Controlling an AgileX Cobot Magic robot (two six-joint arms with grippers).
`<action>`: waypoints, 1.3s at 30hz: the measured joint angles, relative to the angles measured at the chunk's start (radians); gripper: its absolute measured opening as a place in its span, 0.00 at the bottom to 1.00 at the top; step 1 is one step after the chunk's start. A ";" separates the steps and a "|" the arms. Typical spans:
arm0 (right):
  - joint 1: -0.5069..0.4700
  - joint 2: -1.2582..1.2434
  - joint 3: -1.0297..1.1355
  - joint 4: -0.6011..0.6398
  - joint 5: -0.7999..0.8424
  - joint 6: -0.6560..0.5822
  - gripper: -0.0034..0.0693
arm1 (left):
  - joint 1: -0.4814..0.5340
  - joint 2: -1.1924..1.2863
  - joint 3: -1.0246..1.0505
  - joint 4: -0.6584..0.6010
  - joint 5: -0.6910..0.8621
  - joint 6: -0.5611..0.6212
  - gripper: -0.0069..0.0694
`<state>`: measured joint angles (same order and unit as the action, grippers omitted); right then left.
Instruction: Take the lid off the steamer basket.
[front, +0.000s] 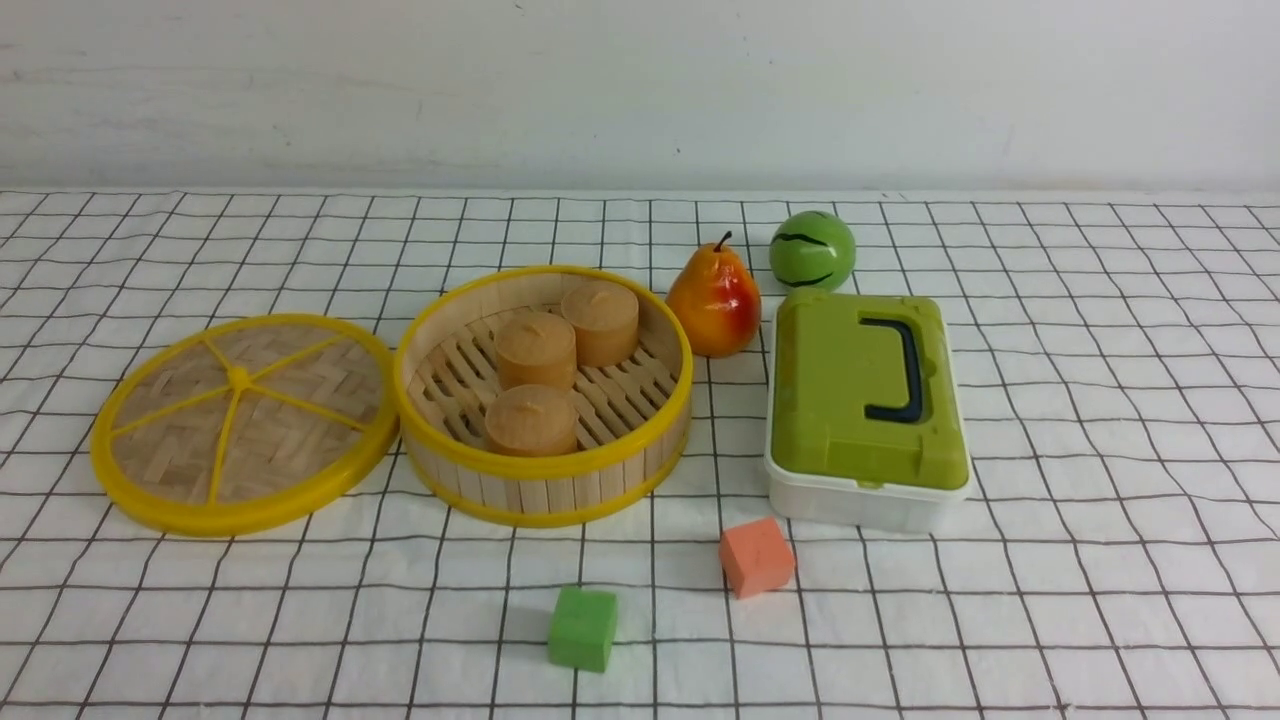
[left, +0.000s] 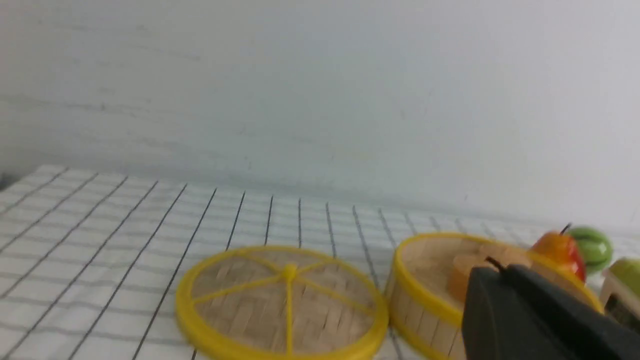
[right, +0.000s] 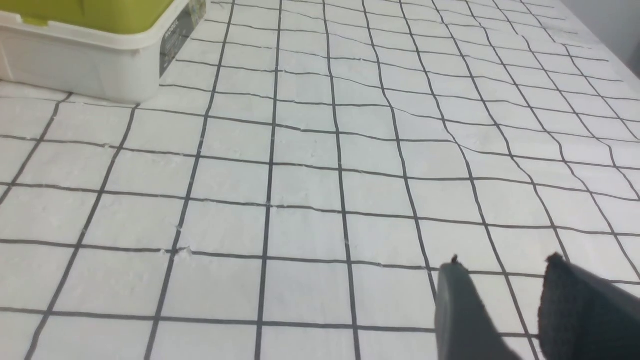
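We'd call it done: the lid (front: 243, 420) sits off, just beside the steamer basket (front: 545, 480); left jaws closed empty, right jaws open.

The label (right: 181, 31) on the white box (right: 90, 70) is illegible.

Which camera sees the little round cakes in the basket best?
The front view: all three cakes show clearly inside the steamer basket. The left wrist view shows them blurry and partly hidden; the right wrist view shows none.
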<state>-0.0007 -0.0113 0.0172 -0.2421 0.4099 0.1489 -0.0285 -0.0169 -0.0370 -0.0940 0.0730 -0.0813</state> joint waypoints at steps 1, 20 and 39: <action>0.000 0.000 0.000 0.000 0.000 0.000 0.38 | 0.000 0.000 0.037 -0.007 0.005 -0.001 0.07; 0.000 0.000 0.000 0.000 0.000 0.000 0.38 | -0.039 0.000 0.067 0.042 0.316 -0.013 0.07; 0.000 0.000 0.000 0.000 0.000 0.000 0.38 | -0.040 0.000 0.067 0.030 0.316 -0.013 0.07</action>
<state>-0.0007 -0.0113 0.0172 -0.2421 0.4099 0.1489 -0.0683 -0.0169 0.0296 -0.0638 0.3889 -0.0944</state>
